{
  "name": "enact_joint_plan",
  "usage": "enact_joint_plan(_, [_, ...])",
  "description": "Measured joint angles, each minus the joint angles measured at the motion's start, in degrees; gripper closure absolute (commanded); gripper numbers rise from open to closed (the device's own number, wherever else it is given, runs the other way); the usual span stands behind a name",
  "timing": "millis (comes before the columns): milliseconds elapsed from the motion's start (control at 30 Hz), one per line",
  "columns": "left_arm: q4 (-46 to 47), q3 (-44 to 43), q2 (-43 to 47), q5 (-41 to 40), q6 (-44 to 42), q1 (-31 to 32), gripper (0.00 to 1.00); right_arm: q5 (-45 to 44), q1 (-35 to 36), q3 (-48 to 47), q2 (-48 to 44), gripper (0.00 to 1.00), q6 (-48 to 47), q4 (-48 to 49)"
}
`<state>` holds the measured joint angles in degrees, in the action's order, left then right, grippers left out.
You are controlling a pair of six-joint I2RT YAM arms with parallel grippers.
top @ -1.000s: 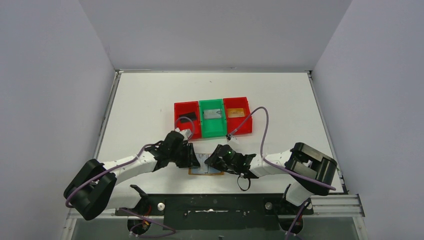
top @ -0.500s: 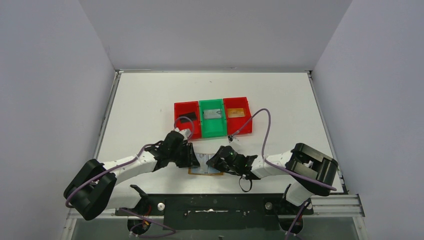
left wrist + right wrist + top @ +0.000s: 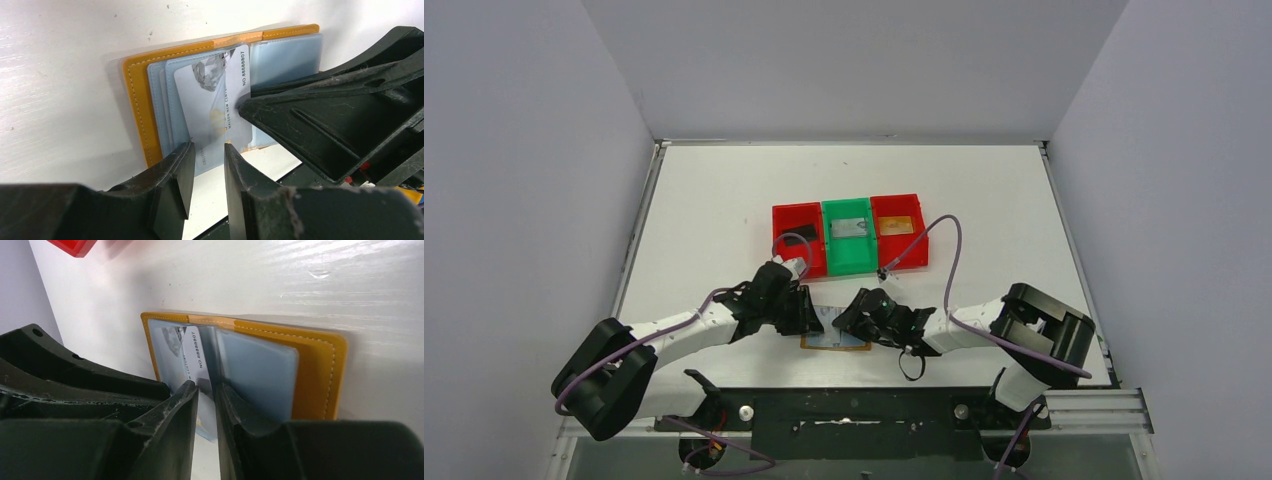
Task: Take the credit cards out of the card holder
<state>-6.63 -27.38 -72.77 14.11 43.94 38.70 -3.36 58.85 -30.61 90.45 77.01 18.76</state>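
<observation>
White table (image 3: 724, 200) carries the flat orange-tan book-style card holder (image 3: 135, 100), lying open; a white plastic credit card (image 3: 210, 115) pokes from its pocket. Left gripper (image 3: 207, 150) and right gripper (image 3: 205, 387), both slightly parted, flank the holder.

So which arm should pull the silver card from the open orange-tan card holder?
Probably right. The right claw straddles the numbered edge of the pale silver plastic card, its gap narrow. The left claw sits at the card's near end, better for steadying the flat orange-tan card holder.
</observation>
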Motion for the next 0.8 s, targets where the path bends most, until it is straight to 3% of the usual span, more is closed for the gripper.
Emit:
enact_joint_plan(100, [0.00,0.00,0.02,-0.02,0.02,0.00,0.72,0.28,0.00,-0.74,0.52,0.72,0.02,0.04])
enact_joint_plan(433, [-0.02,0.00,0.02,-0.13,0.37,0.00,0.72,0.20,0.00,-0.90,0.52,0.88,0.00,-0.87])
enact_joint_plan(800, [0.00,0.00,0.02,-0.20,0.39,0.00,0.72,-0.17,0.00,-0.39,-1.42,0.92,0.04,-1.60])
